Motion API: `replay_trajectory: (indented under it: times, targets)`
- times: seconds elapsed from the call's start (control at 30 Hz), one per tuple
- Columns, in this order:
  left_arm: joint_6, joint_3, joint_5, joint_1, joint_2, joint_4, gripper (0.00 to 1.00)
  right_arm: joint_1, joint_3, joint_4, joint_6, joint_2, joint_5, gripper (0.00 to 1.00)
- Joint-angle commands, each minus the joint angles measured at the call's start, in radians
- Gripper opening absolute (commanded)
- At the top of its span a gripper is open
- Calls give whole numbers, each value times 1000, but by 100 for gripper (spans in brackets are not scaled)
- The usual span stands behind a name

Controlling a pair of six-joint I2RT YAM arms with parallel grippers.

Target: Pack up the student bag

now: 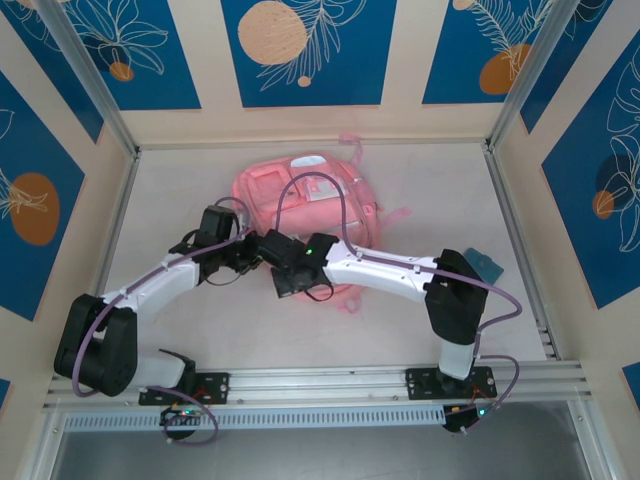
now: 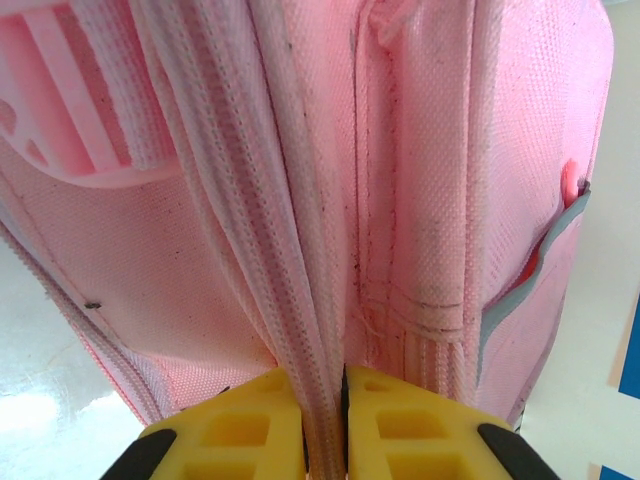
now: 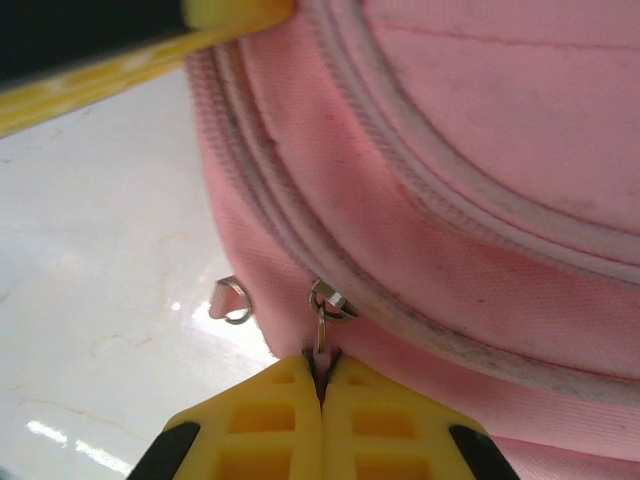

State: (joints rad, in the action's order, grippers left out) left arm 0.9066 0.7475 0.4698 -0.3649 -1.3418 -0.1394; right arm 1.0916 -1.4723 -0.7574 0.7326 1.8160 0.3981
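Nearest the lens, left wrist view: the two yellow pads of the left end effector [image 2: 322,405] sit at the bottom edge, pressed together on a raised zip seam of the student bag [image 2: 450,200]. The pale ribbed band runs straight up from between them, so this end effector is clamped on the bag's fabric. Pink weave lies to either side, with a grey-edged pocket opening [image 2: 545,260] on the right flank and a patch of white bench [image 2: 40,380] at lower left. Top view, left to right: the left arm reaches in from its base at the near-left corner, and its end effector [image 1: 243,252] is at the bag's near-left edge. The bag [image 1: 310,195] lies flat on the bench [image 1: 180,200] around the middle, towards the far wall, with straps trailing to the right and to the near side. The right end effector [image 1: 272,250] is just beside the left one, over the same edge of the bag. Right wrist view: the right end effector [image 3: 321,375] has its yellow pads fully together, pinching the thin metal zip pull [image 3: 320,335] that hangs from a slider [image 3: 330,298] on the bag's [image 3: 480,150] lower seam. A second metal pull [image 3: 231,300] lies free just to the left, apart from the pads. A yellow finger [image 3: 240,12] of the left end effector crosses the top-left corner. Far right in the top view, a small teal object [image 1: 487,265] lies on the bench beside the right arm's elbow; I cannot tell what it is.
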Motion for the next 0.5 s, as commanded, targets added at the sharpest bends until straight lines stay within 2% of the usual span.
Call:
replay_trajectory:
  times: [0.0,0.1,0.17,0.23,0.47]
  targets:
    - [-23,16,42,-5,13,23,13,-5,10,102,-52,-61,-139,0]
    - [-20,16,47,-7,8,32,14,-8,5,155,-62,-58,-215,0]
    - [-16,18,53,-8,3,38,13,-8,-3,155,-55,-50,-218,0]
    - [-16,19,48,-9,2,34,12,-10,-11,120,-39,-50,-172,0]
    - [-38,36,-53,-5,-6,-34,5,-13,31,-178,82,-111,56,0]
